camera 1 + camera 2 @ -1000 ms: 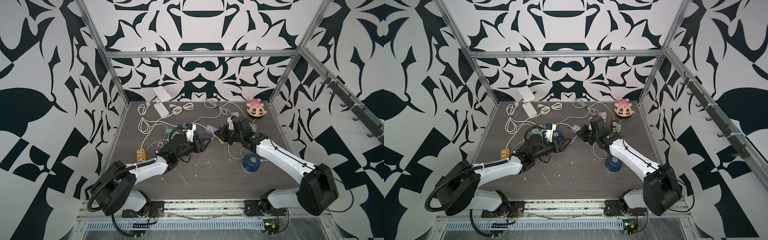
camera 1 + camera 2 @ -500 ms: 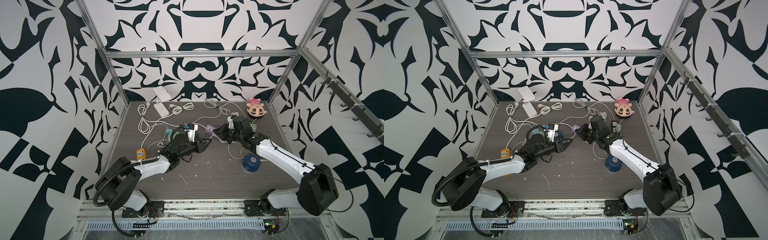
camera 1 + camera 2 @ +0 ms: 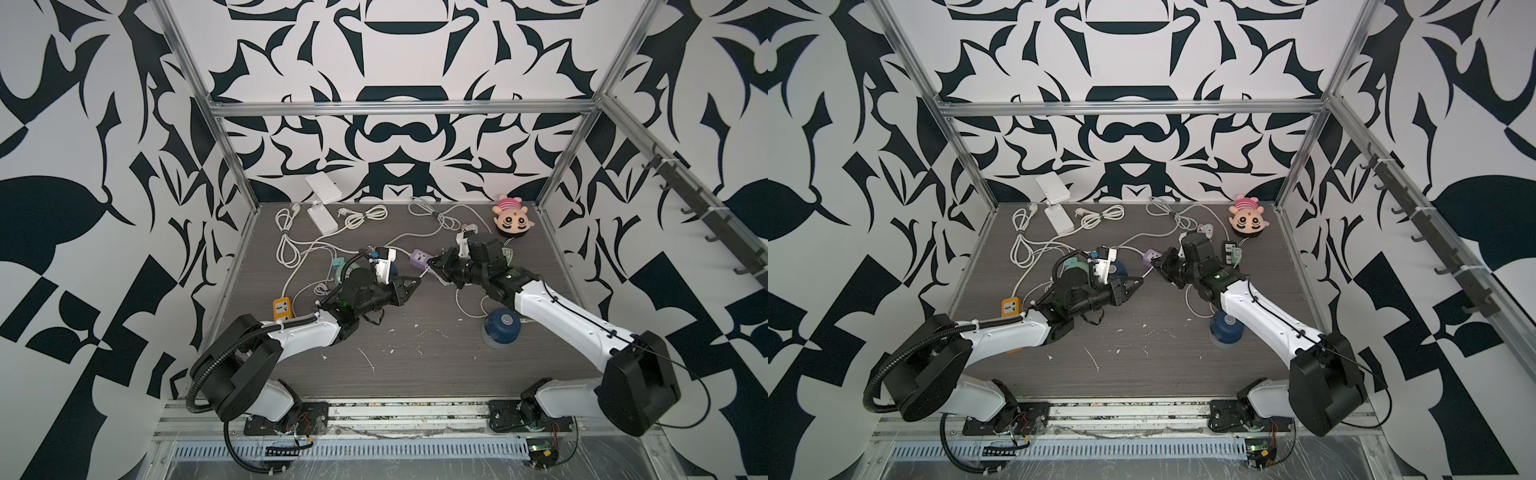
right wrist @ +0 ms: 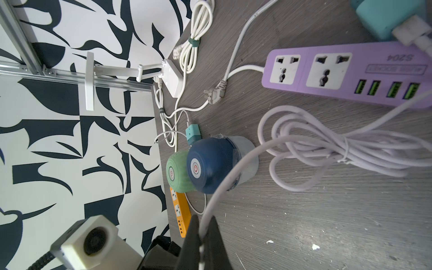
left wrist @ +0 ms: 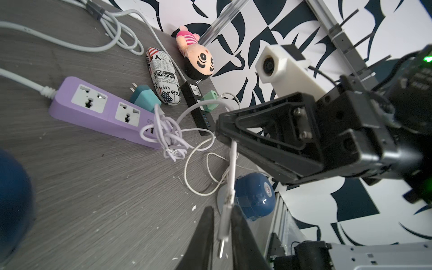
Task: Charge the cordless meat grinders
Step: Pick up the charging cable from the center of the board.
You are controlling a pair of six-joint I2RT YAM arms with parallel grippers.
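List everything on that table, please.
navy meat grinders: two, navy, one beside each arm
mint meat grinder: one, green, beside a navy one
purple power strip: one, purple, centre
orange power strip: one, orange, left edge
black power strip: one, black, near toy
plush toy: one, pink, back right corner
printed pouch: one, newsprint pattern, by black strip
loose cables: several, white, back
white charging cable: one, white, between both pincers
left pincer: one, black, gripping cable plug
right pincer: one, black, gripping cable

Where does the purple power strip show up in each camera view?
In a top view: purple power strip mid-table, at the tip of the right pincer.
In a top view: same place.
Left wrist: strip beside the teal adapter.
Right wrist: strip beyond the cable bundle.
Shared landmark: the right pincer, shut on a white cable.
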